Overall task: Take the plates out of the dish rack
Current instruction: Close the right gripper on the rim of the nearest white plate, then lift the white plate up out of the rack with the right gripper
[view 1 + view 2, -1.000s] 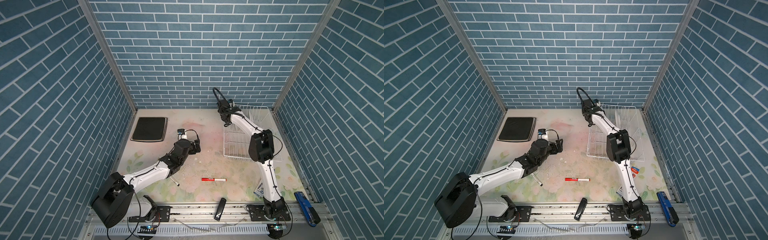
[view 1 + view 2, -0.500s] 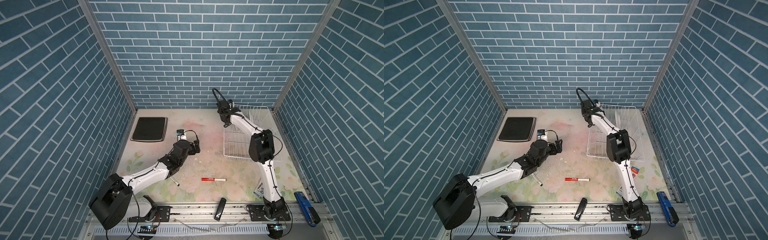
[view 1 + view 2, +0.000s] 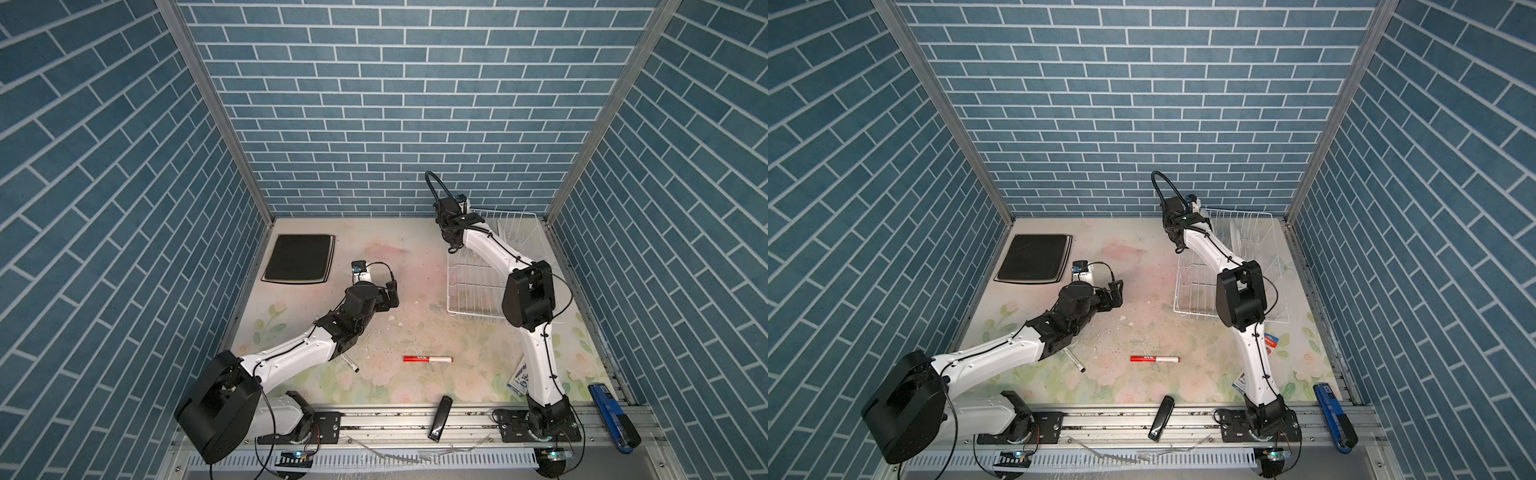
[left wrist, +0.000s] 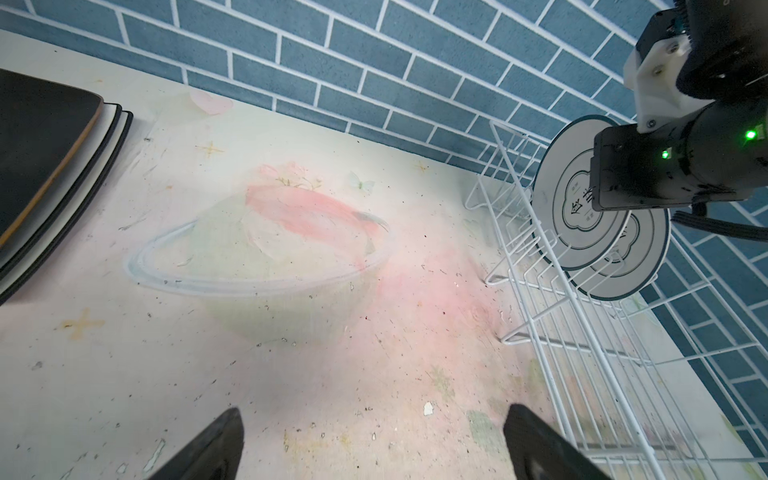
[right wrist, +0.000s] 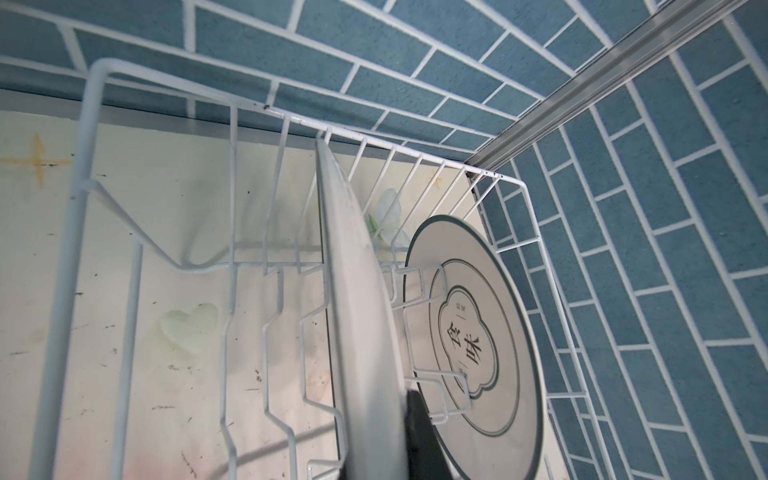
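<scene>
The right hand (image 5: 390, 440) is clamped on the rim of a round white plate (image 5: 357, 291) standing on edge in the dish rack (image 3: 473, 286), at 2 o'clock on the worktop (image 3: 415, 257). A second round plate (image 5: 478, 345) stands just beside it. The left hand (image 4: 374, 440) hovers wide open near the centre. A stack of square plates (image 3: 299, 257), black one on top, lies at 10 o'clock.

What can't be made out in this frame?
- Right gripper: one fingertip mostly hidden by the plate in the right wrist view; hidden under its wrist in both top views.
- Gripped round plate: face edge-on in the right wrist view; the right arm partly covers its motif in the left wrist view.
- Square plate stack: cut off by the left wrist view's edge; count unclear.
</scene>
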Controlling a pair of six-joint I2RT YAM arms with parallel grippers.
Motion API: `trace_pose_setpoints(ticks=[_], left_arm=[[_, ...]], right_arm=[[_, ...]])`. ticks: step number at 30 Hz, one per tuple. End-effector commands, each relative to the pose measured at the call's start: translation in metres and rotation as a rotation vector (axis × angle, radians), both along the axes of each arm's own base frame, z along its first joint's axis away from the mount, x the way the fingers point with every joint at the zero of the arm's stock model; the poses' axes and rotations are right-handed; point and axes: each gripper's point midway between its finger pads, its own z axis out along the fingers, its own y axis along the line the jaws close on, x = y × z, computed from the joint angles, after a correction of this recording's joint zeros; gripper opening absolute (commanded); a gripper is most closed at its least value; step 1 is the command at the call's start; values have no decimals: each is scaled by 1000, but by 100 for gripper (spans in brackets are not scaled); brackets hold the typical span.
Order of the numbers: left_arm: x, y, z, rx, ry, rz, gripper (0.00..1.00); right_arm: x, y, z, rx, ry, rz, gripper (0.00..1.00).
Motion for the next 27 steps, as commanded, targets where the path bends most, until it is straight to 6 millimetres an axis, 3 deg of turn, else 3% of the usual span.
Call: trace_pose_setpoints(ticks=[1, 16, 17, 27], left_arm=[[-3, 3, 1, 9, -2, 8, 100], [-2, 3, 4, 13, -2, 7, 100], [-2, 3, 5, 12, -3, 7, 100], [-3, 4, 5, 11, -3, 10, 100]], right_arm=[[-6, -7, 32, -31, -60, -14, 0], [-9, 0, 40, -38, -67, 11, 0], [-12, -2, 56, -24, -95, 10, 0], [-17, -1, 66, -8, -118, 24, 0]])
